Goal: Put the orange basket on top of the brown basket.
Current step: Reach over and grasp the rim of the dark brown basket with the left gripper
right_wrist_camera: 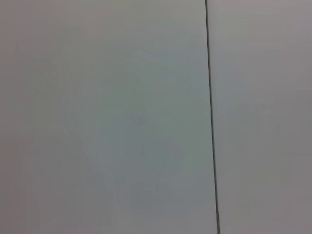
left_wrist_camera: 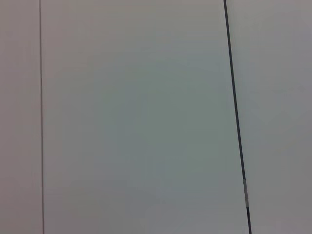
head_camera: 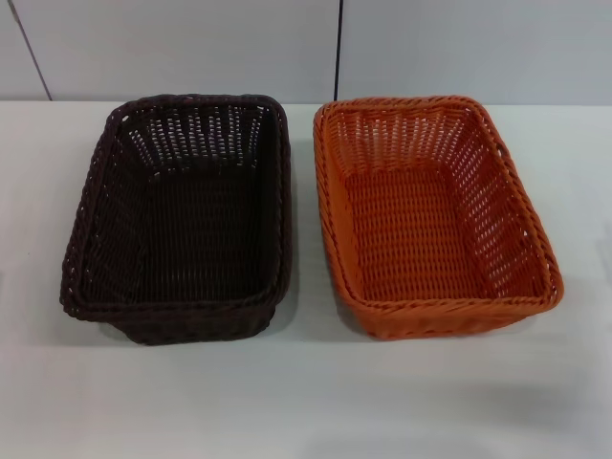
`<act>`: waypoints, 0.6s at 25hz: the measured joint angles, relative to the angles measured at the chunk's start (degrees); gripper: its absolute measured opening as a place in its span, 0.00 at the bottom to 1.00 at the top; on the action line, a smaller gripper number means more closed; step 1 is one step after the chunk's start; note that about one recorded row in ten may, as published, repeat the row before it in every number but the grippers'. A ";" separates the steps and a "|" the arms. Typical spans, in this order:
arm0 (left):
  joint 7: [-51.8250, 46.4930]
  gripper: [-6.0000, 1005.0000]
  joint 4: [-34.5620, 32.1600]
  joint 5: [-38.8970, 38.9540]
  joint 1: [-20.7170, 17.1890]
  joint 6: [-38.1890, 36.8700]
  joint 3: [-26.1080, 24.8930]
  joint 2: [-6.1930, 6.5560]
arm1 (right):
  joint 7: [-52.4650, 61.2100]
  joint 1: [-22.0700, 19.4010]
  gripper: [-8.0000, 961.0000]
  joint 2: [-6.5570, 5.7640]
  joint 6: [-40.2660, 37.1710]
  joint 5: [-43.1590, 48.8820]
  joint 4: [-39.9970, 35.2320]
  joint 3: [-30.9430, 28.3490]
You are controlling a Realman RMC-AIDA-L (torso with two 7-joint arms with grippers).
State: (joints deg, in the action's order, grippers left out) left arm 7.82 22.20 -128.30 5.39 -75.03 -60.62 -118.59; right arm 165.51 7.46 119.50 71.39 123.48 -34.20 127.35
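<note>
The orange basket (head_camera: 435, 215) stands upright on the white table on the right of the head view. The brown basket (head_camera: 182, 215) stands upright beside it on the left, with a narrow gap between their rims. Both baskets are empty. Neither gripper shows in any view. Both wrist views show only pale wall panels with a dark seam.
The white table (head_camera: 306, 402) stretches in front of and beside the baskets. A pale panelled wall (head_camera: 191, 48) with a dark vertical seam (head_camera: 338, 48) runs along the table's far edge.
</note>
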 joint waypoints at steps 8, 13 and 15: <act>0.00 0.78 0.04 -0.02 0.36 0.04 -0.01 0.02 | 0.06 -0.16 0.86 0.04 0.02 0.00 -0.01 0.56; 0.00 0.78 -0.02 -0.03 0.63 0.14 -0.06 0.03 | 0.08 -0.28 0.86 0.11 0.35 -0.66 0.02 0.70; 0.00 0.78 -0.02 -0.01 0.63 -0.17 -0.05 0.03 | 0.08 -0.26 0.86 0.11 0.38 -0.93 0.03 0.70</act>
State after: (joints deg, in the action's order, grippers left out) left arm 7.82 22.18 -128.31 6.02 -75.20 -60.67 -118.56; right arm 165.59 7.20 119.61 71.77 122.56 -34.18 128.05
